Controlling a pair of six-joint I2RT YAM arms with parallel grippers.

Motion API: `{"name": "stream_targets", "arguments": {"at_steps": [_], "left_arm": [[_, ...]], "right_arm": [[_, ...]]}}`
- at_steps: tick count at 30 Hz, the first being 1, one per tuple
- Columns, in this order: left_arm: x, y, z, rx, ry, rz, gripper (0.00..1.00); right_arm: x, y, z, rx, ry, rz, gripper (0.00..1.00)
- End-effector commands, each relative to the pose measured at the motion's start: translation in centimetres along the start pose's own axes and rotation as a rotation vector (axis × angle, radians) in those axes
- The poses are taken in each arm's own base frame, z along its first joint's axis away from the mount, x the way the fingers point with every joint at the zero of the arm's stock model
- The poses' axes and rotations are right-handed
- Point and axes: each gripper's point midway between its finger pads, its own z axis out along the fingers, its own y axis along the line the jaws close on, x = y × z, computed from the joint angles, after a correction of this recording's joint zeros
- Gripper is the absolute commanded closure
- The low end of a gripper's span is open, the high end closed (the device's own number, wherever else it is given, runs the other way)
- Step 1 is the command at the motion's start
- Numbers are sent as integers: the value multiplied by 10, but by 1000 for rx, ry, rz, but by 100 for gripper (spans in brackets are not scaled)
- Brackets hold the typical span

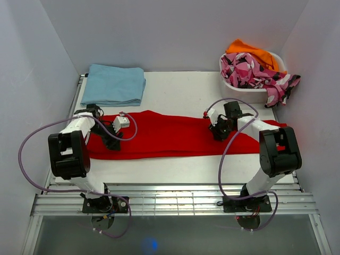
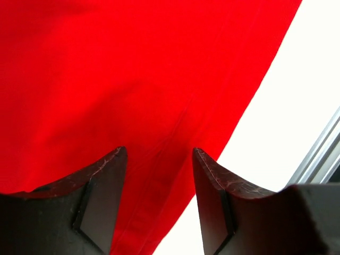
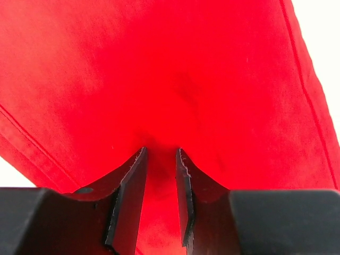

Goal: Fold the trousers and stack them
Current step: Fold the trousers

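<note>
On the table [image 1: 175,87] | trousers [image 1: 170,135] | bright red, spread flat

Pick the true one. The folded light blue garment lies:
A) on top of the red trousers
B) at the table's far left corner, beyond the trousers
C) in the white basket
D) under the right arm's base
B: the top view shows the light blue garment flat at the far left corner of the table, beyond the red trousers and not in the white basket.
</note>
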Motion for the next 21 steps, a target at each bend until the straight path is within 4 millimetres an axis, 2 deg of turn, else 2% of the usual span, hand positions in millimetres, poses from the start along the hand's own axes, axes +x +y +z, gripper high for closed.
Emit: {"name": "stream_targets", "arguments": {"at_steps": [1,3,4,5,6,7,8,9,10,11,13,14,16,17,20,21], "left_arm": [[-42,0,-32,-59,-125,26,37],[-39,-2,-44,-97,-90,93,37],[-34,-5,-44,-99,-71,117,37],[-30,-6,-46,-107,-53,139,38],[-28,-7,-49,-117,-34,181,38],[-20,-8,-49,-121,-1,187,38],[-16,-8,-49,-126,13,195,38],[-13,-8,-49,-127,28,204,38],[-8,-7,-49,-128,51,218,38],[-5,-6,-49,-128,62,221,38],[2,-3,-48,-124,83,224,38],[3,-2,-48,-124,90,224,38],[9,2,-47,-123,102,213,38],[12,4,-47,-123,106,204,38],[18,7,-47,-119,111,190,37],[20,8,-48,-120,109,183,37]], "right_arm": [[47,14,-17,-51,180,-6,66],[12,20,-26,-67,93,-44,64],[-15,20,-32,-75,40,-51,64],[-30,25,-34,-87,16,-66,64],[-47,37,-32,-117,-7,-102,64],[-69,42,-35,-126,-47,-112,64],[-80,49,-34,-139,-59,-134,64],[-94,68,-31,-166,-70,-187,64],[-101,74,-28,-166,-72,-211,64],[-113,91,-22,-186,-82,-263,63],[-122,105,-14,-188,-81,-307,63],[-126,121,-5,-206,-78,-348,63],[-128,132,5,-201,-62,-386,64],[-128,147,13,-217,-50,-414,64],[-134,160,31,-188,-55,-466,64],[-137,159,36,-159,-59,-472,64]]}}
